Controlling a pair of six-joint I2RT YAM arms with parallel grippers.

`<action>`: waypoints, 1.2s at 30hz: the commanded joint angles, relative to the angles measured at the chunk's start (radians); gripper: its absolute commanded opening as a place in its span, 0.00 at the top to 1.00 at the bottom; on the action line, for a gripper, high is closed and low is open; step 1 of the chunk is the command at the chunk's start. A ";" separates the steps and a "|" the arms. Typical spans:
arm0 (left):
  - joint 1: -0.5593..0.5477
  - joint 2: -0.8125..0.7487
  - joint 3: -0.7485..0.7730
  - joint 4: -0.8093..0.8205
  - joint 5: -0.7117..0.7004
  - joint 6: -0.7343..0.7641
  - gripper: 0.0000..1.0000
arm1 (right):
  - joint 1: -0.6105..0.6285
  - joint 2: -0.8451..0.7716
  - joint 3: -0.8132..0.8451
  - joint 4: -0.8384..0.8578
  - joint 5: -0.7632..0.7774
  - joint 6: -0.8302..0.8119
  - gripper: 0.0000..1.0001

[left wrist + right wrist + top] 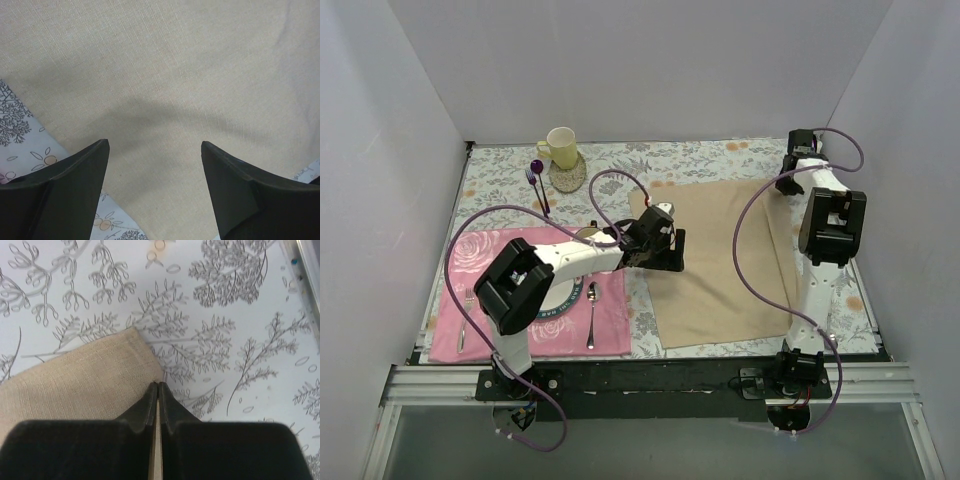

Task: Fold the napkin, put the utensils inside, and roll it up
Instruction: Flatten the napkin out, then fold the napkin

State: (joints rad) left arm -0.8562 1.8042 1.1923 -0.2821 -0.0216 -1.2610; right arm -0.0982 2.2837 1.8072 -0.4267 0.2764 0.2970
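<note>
Black right gripper [158, 386] clamped together on the one-o'clock corner of plain beige-tan soft cloth napkin [75, 380], spread flat toward three o'clock on grey floral tablecloth [225, 315]. Over its nine-o'clock edge, left gripper [155, 147] agape. Spreading out seemingly under way; next, probably releasing that corner. Pose: right arm [830, 225] stretched far, left arm [570, 258] bent inward.

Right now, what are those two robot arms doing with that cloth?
They are spreading the napkin out on the tablecloth. The right gripper is shut at the napkin's far right corner and seems to pinch it. The left gripper hangs open over the napkin's left side, holding nothing. The spoon lies on the placemat, not yet wrapped.
</note>
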 commanded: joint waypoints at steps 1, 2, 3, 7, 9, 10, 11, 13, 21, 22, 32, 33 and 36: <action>0.020 0.046 0.079 -0.020 -0.052 -0.006 0.26 | -0.005 0.066 0.141 -0.006 0.075 -0.055 0.96; 0.032 0.052 0.090 -0.023 -0.051 -0.011 0.26 | -0.003 0.092 0.190 -0.004 0.075 -0.077 0.96; 0.039 0.064 0.110 -0.023 -0.051 -0.012 0.26 | -0.003 0.109 0.223 -0.012 0.082 -0.082 0.96; 0.097 0.095 0.176 -0.028 -0.040 -0.017 0.25 | -0.003 0.172 0.328 -0.008 0.038 -0.110 0.96; 0.124 0.112 0.203 -0.020 -0.020 -0.028 0.24 | -0.001 0.197 0.380 -0.003 0.029 -0.125 0.83; 0.138 0.139 0.240 -0.019 -0.005 -0.037 0.23 | -0.001 0.206 0.412 -0.024 0.038 -0.128 0.76; 0.164 0.159 0.262 -0.016 0.008 -0.037 0.23 | 0.000 0.215 0.444 -0.080 0.047 -0.133 0.65; 0.189 0.235 0.324 -0.028 0.020 -0.032 0.23 | 0.008 0.200 0.481 -0.128 0.093 -0.145 0.48; 0.285 0.440 0.578 -0.074 0.020 -0.043 0.27 | 0.092 -0.137 0.066 -0.161 0.026 -0.022 0.30; 0.301 0.463 0.602 -0.098 0.020 -0.044 0.27 | 0.135 -0.163 -0.025 -0.155 -0.002 -0.010 0.31; 0.391 0.604 0.742 -0.157 0.083 -0.069 0.27 | 0.261 -0.380 -0.433 -0.009 -0.063 0.017 0.41; 0.394 0.607 0.745 -0.160 0.081 -0.069 0.27 | 0.262 -0.375 -0.433 -0.010 -0.068 0.021 0.41; 0.407 0.615 0.741 -0.163 0.081 -0.063 0.26 | 0.262 -0.342 -0.425 0.003 -0.091 0.021 0.41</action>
State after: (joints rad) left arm -0.4671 2.3817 1.9327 -0.3759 0.0711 -1.3312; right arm 0.1860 1.9392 1.3678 -0.5003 0.2169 0.2932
